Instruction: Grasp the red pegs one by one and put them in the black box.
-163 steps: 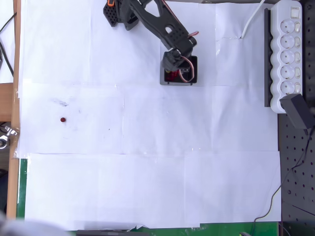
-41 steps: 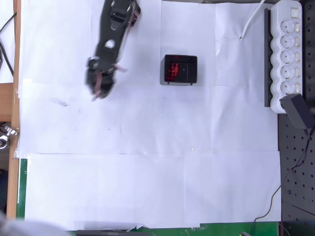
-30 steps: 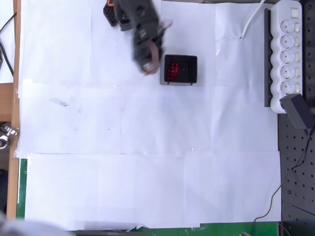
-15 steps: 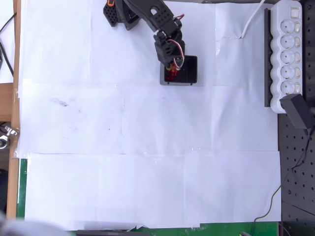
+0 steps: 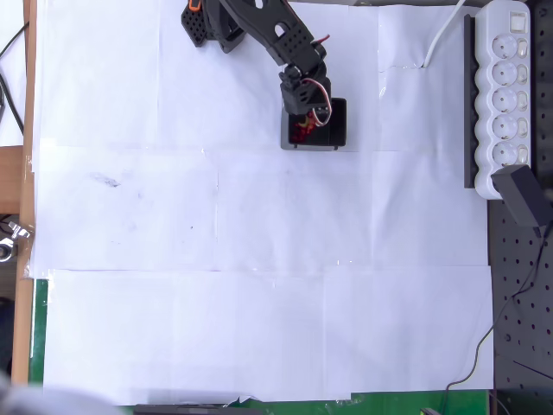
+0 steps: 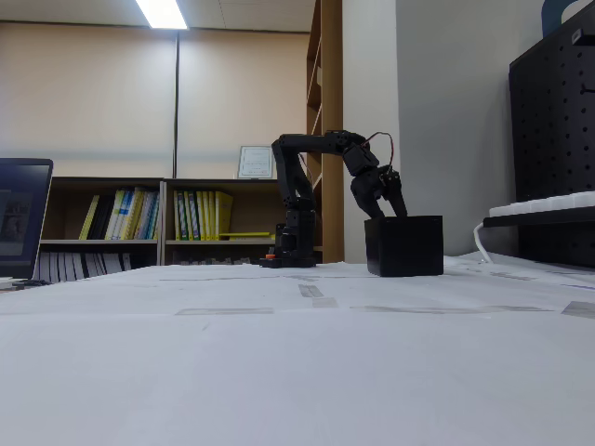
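Black plastic marks both the arm and the black box point(image 5: 337, 130), which stands near the desk's far edge in the overhead view, a little right of centre, with the arm's base point(image 5: 207, 26) at that same edge to its left. The pincer point(image 5: 304, 117) hangs over the box's left half, its tip pointing down past the rim. Red pegs point(image 5: 301, 131) lie heaped inside the box against its left wall, right under the pincer tip. Whether the pincer is spread or closed, and whether it holds a peg, I cannot tell: the wrist body covers the fingers from above.

From the low fixed view the box point(image 6: 403, 245) sits on the desk with the pincer point(image 6: 400, 209) just above its top rim, the arm bent down over it from its base point(image 6: 290, 251).

White paper sheets point(image 5: 259, 259) taped edge to edge cover the desk. Along the desk's right edge lies a long white power strip point(image 5: 505, 95) with a white cable point(image 5: 441, 39) running off the far edge; a black perforated board point(image 5: 518, 303) fills the near right corner. A strip of wood point(image 5: 26, 173) borders the left edge.

Behind the desk, the fixed view shows a beige wall, low bookshelves point(image 6: 177, 218) with yellow and green books, a framed sheet point(image 6: 254, 162) above them, a ceiling light point(image 6: 163, 13), and a dark screen point(image 6: 20, 218) at the left.
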{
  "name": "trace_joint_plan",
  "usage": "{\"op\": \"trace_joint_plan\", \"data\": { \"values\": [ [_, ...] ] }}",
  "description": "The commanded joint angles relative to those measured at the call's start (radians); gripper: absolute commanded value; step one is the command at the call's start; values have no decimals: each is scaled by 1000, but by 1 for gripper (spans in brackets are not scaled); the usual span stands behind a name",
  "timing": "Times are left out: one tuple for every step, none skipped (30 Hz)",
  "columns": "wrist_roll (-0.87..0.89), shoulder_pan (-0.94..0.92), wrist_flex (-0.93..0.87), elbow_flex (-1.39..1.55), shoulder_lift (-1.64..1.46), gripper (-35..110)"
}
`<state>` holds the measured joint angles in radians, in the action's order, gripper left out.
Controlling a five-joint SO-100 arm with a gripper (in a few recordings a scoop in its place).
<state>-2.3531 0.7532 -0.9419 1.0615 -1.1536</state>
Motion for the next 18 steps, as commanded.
{"op": "trace_joint_plan", "data": {
  "values": [
    [-17, -9, -55, 110, 2, 13],
    [-17, -17, -78, 137, 6, 13],
    [-17, -25, -109, 172, 12, 13],
    [-18, -35, -140, 207, 23, 13],
    [-20, -48, -173, 244, 44, 13],
    [-20, -67, -206, 278, 75, 13],
    [-20, -92, -229, 304, 112, 13],
    [-14, -121, -245, 314, 153, 13],
    [-5, -158, -253, 314, 204, 13],
    [18, -204, -259, 299, 252, 13],
    [44, -255, -252, 264, 305, 13],
    [72, -308, -232, 207, 360, 13],
    [110, -368, -207, 133, 420, 13],
    [156, -428, -183, 51, 476, 13],
    [192, -492, -149, -38, 531, 13],
    [225, -549, -114, -126, 580, 13],
    [256, -604, -74, -221, 638, 13],
    [298, -650, -32, -327, 703, 13]
  ]
}}
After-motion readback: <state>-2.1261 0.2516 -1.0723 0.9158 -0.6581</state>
